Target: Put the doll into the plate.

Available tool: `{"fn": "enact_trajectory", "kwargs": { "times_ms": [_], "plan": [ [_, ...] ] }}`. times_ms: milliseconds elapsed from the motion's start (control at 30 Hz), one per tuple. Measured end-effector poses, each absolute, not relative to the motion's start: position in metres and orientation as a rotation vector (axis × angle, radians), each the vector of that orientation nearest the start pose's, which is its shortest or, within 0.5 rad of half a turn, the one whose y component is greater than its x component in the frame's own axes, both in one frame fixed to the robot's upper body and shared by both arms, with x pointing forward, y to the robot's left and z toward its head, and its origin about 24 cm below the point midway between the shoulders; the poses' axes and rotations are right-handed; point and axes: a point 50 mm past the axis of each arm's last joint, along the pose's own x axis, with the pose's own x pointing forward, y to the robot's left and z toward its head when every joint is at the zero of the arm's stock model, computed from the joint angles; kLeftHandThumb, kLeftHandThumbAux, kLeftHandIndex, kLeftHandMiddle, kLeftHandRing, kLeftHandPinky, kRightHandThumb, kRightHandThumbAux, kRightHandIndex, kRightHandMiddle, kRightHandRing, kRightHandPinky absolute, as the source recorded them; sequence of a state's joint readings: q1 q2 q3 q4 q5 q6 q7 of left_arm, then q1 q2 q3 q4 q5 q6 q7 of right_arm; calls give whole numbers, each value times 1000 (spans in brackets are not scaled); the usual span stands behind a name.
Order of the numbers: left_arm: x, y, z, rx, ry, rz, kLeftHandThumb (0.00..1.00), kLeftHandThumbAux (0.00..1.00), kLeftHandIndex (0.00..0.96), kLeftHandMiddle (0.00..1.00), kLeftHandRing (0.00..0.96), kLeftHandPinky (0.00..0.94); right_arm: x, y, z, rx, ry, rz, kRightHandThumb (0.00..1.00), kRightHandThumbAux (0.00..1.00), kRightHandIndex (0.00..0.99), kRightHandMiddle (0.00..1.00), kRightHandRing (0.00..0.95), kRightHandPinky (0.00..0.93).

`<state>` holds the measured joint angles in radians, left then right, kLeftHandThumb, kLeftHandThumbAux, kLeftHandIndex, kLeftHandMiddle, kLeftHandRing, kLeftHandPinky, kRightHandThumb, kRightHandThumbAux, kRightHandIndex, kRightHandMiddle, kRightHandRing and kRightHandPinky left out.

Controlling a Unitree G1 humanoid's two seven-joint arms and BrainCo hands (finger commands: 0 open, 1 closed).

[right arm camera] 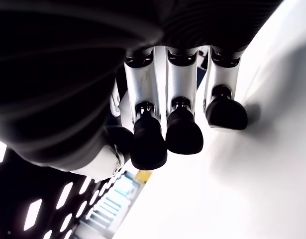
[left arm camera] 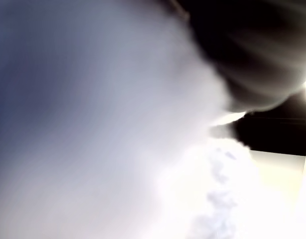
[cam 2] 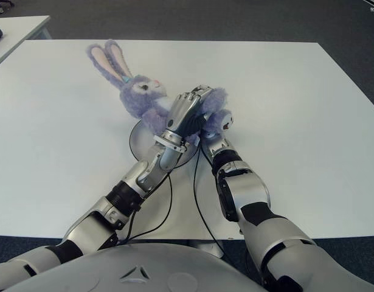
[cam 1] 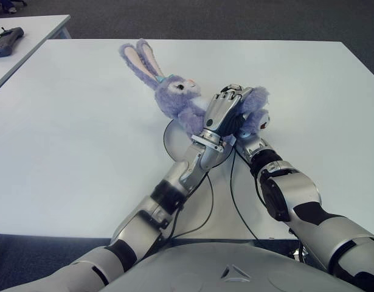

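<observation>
On the white tabletop [cam 1: 83, 152], the plate [cam 1: 169, 135] lay nearest the robot, partly under its left forearm. Over its far edge the left hand [cam 1: 221, 109] lay on the purple doll [cam 1: 180, 97], fingers curled into the plush body. The right hand [cam 1: 255, 121] showed just right of it under the doll's legs, its fingers bent and holding nothing. The doll's ears pointed away beyond the plate.
</observation>
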<state>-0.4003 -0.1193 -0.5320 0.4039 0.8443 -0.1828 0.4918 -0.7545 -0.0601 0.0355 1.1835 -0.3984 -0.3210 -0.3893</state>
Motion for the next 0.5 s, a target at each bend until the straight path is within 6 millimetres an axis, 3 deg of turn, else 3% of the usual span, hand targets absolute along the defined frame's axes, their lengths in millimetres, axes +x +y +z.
{"fn": "enact_trajectory", "kwargs": {
  "times_ms": [500],
  "plan": [
    [276,-37,78,702,-672,-224,746,692,444,813,829,833,358,-128,30,-524,27,-83,701,735,406,735,774,794]
  ]
}}
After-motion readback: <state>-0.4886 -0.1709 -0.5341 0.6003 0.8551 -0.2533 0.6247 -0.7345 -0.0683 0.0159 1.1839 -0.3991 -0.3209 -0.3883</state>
